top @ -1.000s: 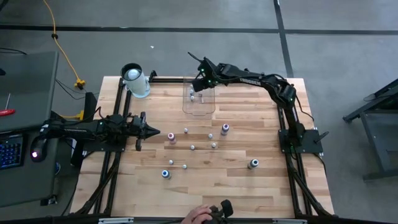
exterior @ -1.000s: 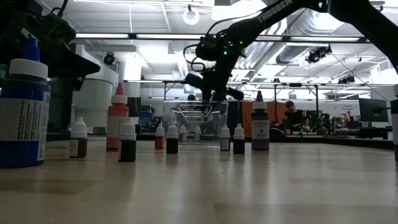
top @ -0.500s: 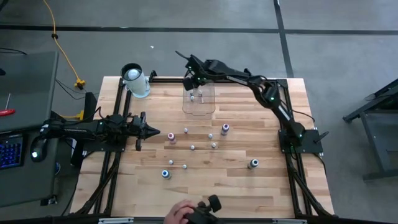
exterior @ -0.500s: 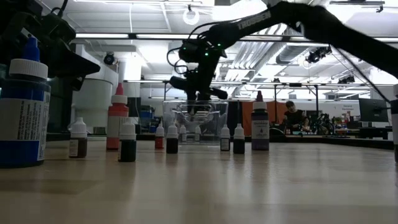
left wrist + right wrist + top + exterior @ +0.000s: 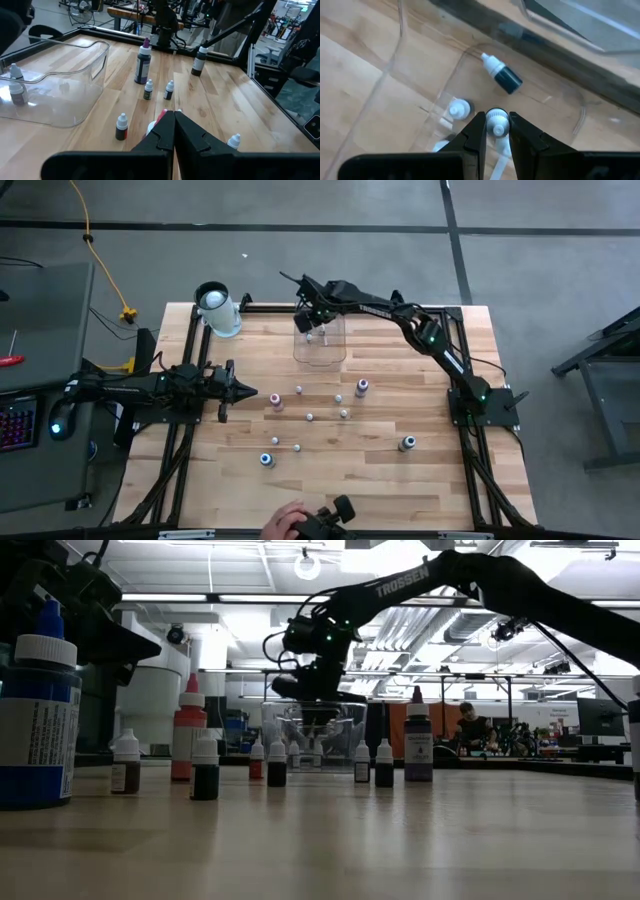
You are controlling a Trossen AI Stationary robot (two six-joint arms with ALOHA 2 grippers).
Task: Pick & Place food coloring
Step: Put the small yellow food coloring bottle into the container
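Observation:
My right gripper (image 5: 308,321) hovers over the far left part of the clear bin (image 5: 320,346), shut on a tiny food coloring bottle (image 5: 496,123). Inside the bin, one bottle lies on its side (image 5: 502,75) and another stands upright (image 5: 460,108). Several more food coloring bottles stand scattered over the table's middle, among them a purple-capped one (image 5: 361,387), a pink one (image 5: 276,402) and two blue ones (image 5: 267,460) (image 5: 407,443). My left gripper (image 5: 246,393) waits shut and empty at the table's left side. My right gripper pinches the bottle's white cap (image 5: 496,116) between its two fingers (image 5: 476,131). The fingers come steeply from above, slanting down into the bin's mouth. The bottle's body is hidden below the cap and fingers. I cannot tell whether it touches the bin's floor.
A large white cylinder (image 5: 218,310) stands at the far left corner. A person's hand (image 5: 288,523) with a dark controller is at the near edge. Black frame rails run along the table's left and right sides. In the low view a tall blue bottle (image 5: 38,720) looms close.
My right gripper has moved toward the table's left edge across the bin and sunk a little, still shut on the bottle. The arm behind it has folded lower. The person's hand at the near edge has shifted left.

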